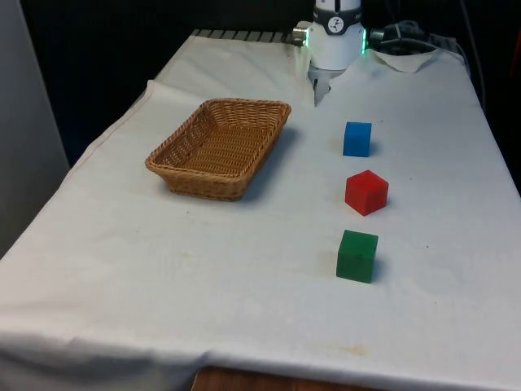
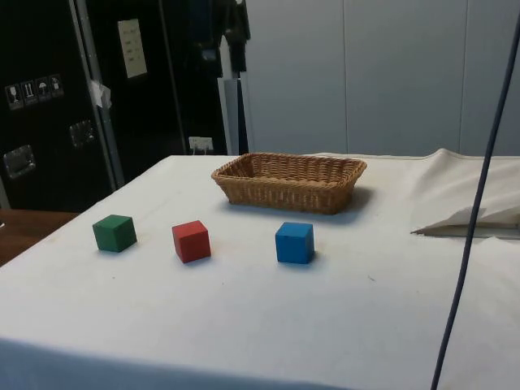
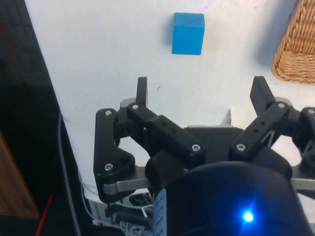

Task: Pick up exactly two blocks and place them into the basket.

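Gripper [image 3: 201, 93] spread wide, holding nothing — blue block [image 1: 357, 138] nearest it, red block [image 1: 366, 192] and green block [image 1: 357, 256] beyond; basket [image 1: 218, 173] at the blue block's nine o'clock. No readable writing.

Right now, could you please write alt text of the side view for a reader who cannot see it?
A woven basket sits empty on a white-clothed table, with three blocks in a row in front of it: a green block, a red block and a blue block, set apart from one another. Dark cabinets stand behind.

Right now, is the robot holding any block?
No. The tool is open and holds nothing; the blue block sits apart on the cloth.
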Controlling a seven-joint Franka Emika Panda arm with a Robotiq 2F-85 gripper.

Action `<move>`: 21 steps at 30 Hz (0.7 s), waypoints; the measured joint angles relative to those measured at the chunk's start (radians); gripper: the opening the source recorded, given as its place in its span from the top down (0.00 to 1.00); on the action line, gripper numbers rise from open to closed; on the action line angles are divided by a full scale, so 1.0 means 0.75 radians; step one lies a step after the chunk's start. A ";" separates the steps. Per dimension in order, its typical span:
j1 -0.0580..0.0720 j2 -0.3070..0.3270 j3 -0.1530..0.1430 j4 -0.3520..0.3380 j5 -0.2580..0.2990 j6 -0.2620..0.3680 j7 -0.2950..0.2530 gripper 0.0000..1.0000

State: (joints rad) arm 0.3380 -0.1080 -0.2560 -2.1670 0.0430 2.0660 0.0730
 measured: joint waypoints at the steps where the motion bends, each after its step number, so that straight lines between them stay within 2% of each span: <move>1: 0.000 -0.005 0.001 -0.019 0.000 0.015 0.004 0.00; 8: 0.000 -0.031 0.008 -0.143 0.000 0.120 0.023 0.00; 11: 0.000 -0.032 0.008 -0.157 0.001 0.131 0.025 0.00; 21: 0.000 -0.031 0.008 -0.304 0.017 0.263 0.040 0.00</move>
State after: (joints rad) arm 0.3380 -0.1310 -0.2500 -2.3950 0.0560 2.2630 0.1030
